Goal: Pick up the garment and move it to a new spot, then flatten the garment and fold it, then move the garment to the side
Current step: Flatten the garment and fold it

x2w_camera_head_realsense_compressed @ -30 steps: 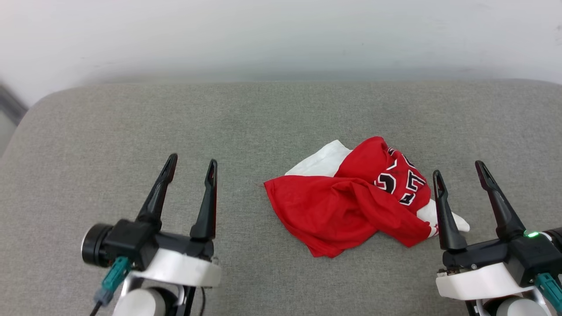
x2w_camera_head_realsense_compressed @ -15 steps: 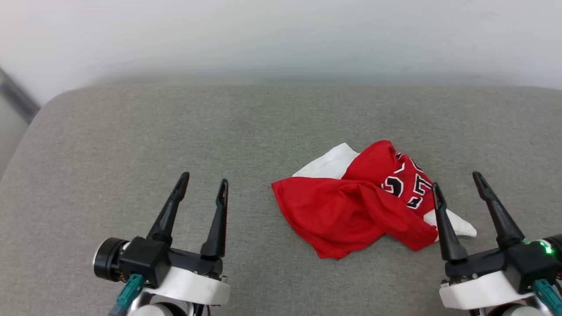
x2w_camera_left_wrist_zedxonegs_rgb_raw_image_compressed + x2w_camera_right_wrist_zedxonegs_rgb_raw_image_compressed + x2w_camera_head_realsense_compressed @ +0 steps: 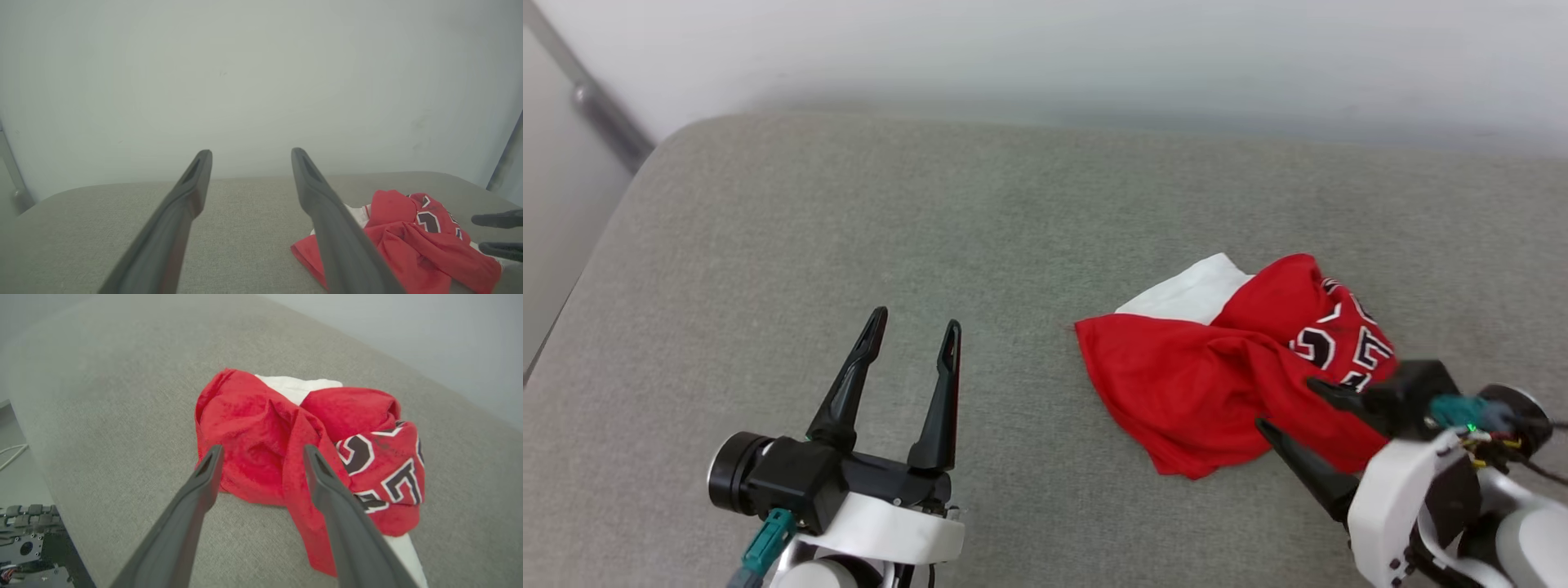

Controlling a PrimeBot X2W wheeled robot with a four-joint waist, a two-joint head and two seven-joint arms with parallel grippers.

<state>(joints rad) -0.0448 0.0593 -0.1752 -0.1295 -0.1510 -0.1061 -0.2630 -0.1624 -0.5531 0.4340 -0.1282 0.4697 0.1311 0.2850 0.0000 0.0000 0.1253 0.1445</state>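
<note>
The garment (image 3: 1217,384) lies crumpled on the grey padded surface (image 3: 849,229), right of centre: red cloth with a white sleeve poking out at the back and black white-outlined lettering on its right fold. My right gripper (image 3: 1285,403) is open and turned sideways, its fingers pointing left at the garment's near right edge. In the right wrist view the right gripper (image 3: 263,448) hovers well above the garment (image 3: 253,428), with nothing between the fingers. My left gripper (image 3: 916,321) stands open over bare surface, well left of the garment. The left wrist view has the left gripper (image 3: 251,152) open, with the garment (image 3: 412,245) at its lower right.
A pale wall (image 3: 1094,57) rises behind the surface. A grey metal bar (image 3: 600,114) runs past the surface's rounded left corner. The right wrist view has the near edge of the surface, with dark robot parts (image 3: 28,539) and a white cable (image 3: 12,451) below it.
The head camera has swung, shifting the whole picture. My right gripper has rotated from pointing forward to pointing left and moved in over the garment's near right edge. The garment itself lies as before.
</note>
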